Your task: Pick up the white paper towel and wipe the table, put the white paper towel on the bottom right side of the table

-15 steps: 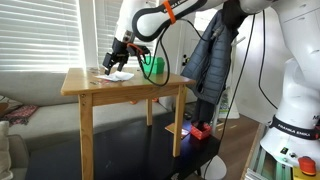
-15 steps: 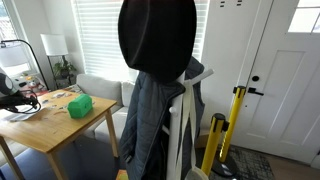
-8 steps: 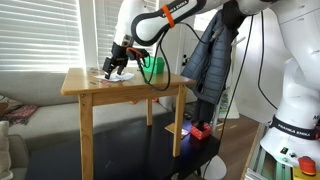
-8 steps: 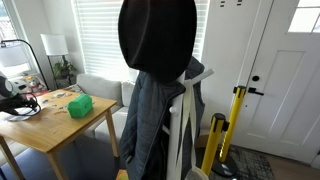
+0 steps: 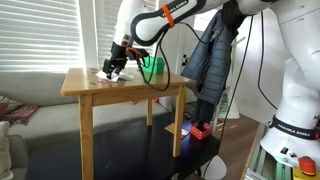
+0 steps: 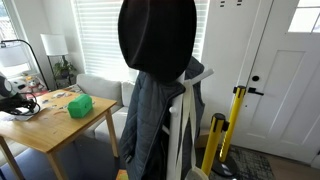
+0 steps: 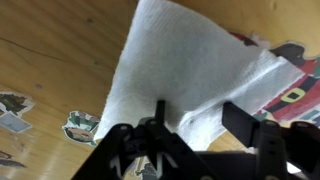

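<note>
The white paper towel (image 7: 190,70) lies on the wooden table (image 5: 90,88) and fills the middle of the wrist view. In an exterior view it shows as a thin white patch (image 5: 121,77) under the tool. My gripper (image 7: 202,118) is down on the towel's near edge. Its two dark fingers (image 7: 160,112) stand apart, with a raised fold of towel between them. In an exterior view the gripper (image 5: 113,70) sits low over the far left part of the tabletop. In the other exterior view the gripper (image 6: 10,100) is at the far left edge, partly cut off.
A green object (image 5: 152,67) stands on the table just right of the gripper and also shows in an exterior view (image 6: 80,105). Printed stickers (image 7: 82,126) and a red-and-white picture (image 7: 290,95) lie by the towel. A coat rack with a dark jacket (image 6: 160,110) stands beside the table.
The gripper moved down and a little left onto the towel between one second ago and half a second ago. Since then it has started closing.
</note>
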Controlling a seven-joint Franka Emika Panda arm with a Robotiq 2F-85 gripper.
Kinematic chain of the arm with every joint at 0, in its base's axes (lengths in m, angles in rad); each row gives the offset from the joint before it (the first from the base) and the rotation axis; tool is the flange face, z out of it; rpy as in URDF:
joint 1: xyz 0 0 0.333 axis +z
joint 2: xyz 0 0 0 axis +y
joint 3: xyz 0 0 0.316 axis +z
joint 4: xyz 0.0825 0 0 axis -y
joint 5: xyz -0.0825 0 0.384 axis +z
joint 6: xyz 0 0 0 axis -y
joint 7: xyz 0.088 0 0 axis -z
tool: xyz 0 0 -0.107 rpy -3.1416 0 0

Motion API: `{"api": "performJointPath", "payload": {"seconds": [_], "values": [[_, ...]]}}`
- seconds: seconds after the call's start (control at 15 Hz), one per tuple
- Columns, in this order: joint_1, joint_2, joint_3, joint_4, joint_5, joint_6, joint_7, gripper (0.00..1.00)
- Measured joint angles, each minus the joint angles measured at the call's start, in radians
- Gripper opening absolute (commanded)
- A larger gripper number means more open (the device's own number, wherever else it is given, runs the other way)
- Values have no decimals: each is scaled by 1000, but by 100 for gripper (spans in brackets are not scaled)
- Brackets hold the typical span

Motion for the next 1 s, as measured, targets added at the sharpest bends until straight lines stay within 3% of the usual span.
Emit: {"api": "performJointPath", "payload": {"seconds": [0.33,0.53,1.0], "values": [[0,-4,0,9,1,0,0,22],[1,-16,0,11,1,0,0,1],[-10,-104,-16,14,1,-17,24,0]]}}
